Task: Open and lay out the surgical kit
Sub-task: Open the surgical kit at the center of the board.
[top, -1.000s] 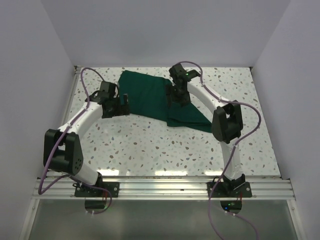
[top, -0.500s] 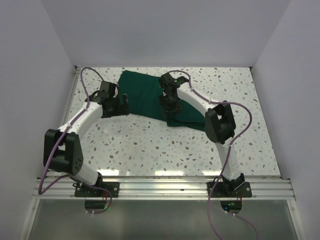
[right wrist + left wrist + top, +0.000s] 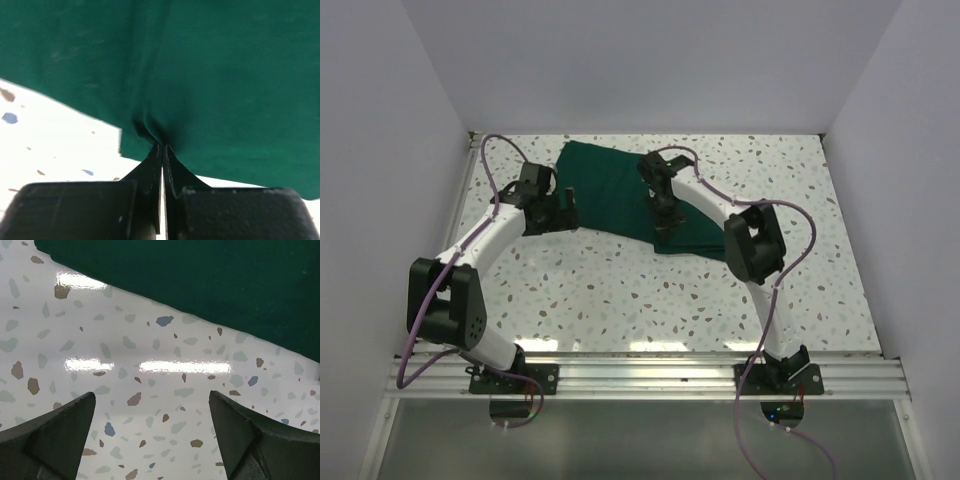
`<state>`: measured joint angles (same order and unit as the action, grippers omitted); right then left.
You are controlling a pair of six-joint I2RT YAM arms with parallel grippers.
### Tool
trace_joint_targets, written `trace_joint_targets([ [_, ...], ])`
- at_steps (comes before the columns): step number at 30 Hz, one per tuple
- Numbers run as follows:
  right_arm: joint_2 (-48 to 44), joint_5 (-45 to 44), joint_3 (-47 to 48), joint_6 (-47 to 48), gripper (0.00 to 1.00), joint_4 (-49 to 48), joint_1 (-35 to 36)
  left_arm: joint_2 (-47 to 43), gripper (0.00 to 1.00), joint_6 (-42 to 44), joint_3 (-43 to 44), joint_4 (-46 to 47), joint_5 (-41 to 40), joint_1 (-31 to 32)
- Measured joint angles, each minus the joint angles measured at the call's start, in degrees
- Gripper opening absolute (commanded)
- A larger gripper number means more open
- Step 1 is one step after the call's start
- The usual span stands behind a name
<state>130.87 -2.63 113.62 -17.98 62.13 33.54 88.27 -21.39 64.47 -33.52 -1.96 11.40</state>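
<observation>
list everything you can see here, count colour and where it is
green cloth wrap: one, dark green, far middle of the table, nothing else of the kit showing
table: one, white with speckles, under everything
rail: one, silver, along the near edge
cables: two, purple, one along each arm
walls: three, pale, around the table
left arm, right arm: two, white and black, bolted to the rail
left claw: one, black, open over bare table beside the wrap
right claw: one, black, shut on a pinch of the wrap
</observation>
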Motion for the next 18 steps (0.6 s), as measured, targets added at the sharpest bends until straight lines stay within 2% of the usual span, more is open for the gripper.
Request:
trace_joint_targets([
  [5, -0.94, -4.04, 1.70, -0.39, 0.00, 1.31, -3.82, 0.00, 1.00, 0.00, 0.02, 0.00, 0.00, 0.00],
  [14, -3.13, -10.84, 6.32, -2.16, 0.00, 1.81, -22.27, 0.83, 1.00, 0.00, 0.02, 0.00, 0.09, 0.00],
  [15, -2.93, -11.32, 6.45, -2.32, 0.11, 1.99, -23.61, 1.01, 1.00, 0.00, 0.04, 0.00, 0.11, 0.00],
  [16, -2.54, -11.41, 6.99, -2.71, 0.32, 2.27, -25.03, 1.14, 1.00, 0.00, 0.04, -0.04, 0.17, 0.00],
  [17, -1.84, -11.47, 7.74, -3.21, 0.74, 2.38, -26.14, 1.22, 1.00, 0.00, 0.13, -0.11, 0.28, 0.00],
  [18, -0.94, -11.74, 8.81, -3.48, 0.98, 2.80, -27.21, 1.33, 1.00, 0.00, 0.31, -0.20, 0.39, 0.00],
])
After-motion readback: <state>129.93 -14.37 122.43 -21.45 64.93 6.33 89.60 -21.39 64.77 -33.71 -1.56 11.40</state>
